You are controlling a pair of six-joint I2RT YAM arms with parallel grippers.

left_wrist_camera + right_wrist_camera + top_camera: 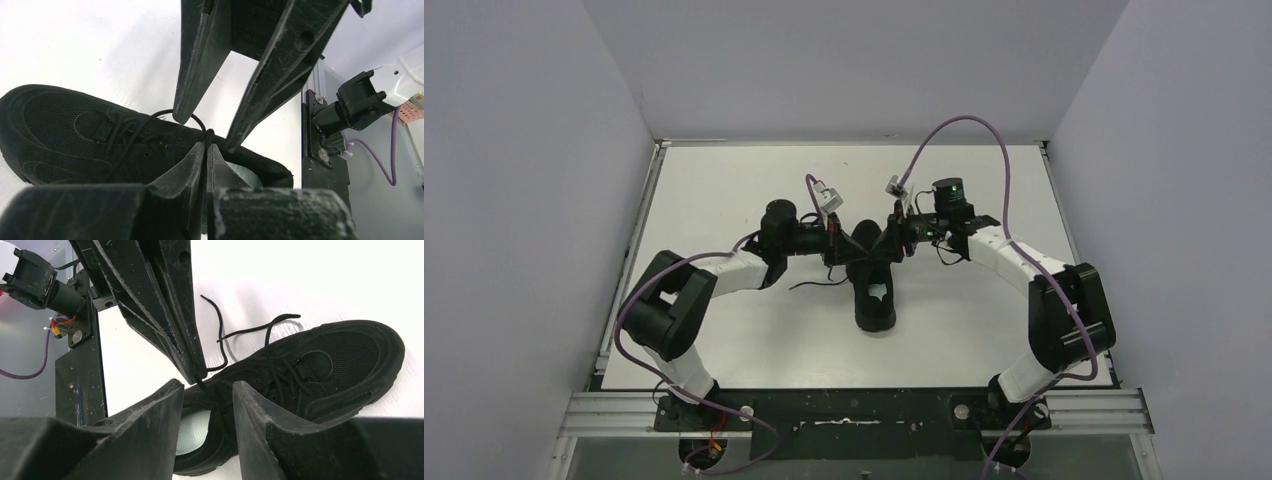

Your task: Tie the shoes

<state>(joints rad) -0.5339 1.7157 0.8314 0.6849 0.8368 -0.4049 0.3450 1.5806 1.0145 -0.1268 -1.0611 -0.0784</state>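
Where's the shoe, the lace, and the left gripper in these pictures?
shoe [345, 355]: right wrist view, mesh toe panel.
lace [208, 135]: left wrist view, bunched bit just above the closed fingertips.
left gripper [206, 146]: left wrist view, between its shut fingertips, pinching the lace.

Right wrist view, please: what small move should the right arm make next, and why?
Probably close the right gripper on the lace loop. Its jaws stand apart on either side of that loop, just above the sneaker near its opening. The left gripper is shut on the lace right beside it, so the loop appears held up within reach.
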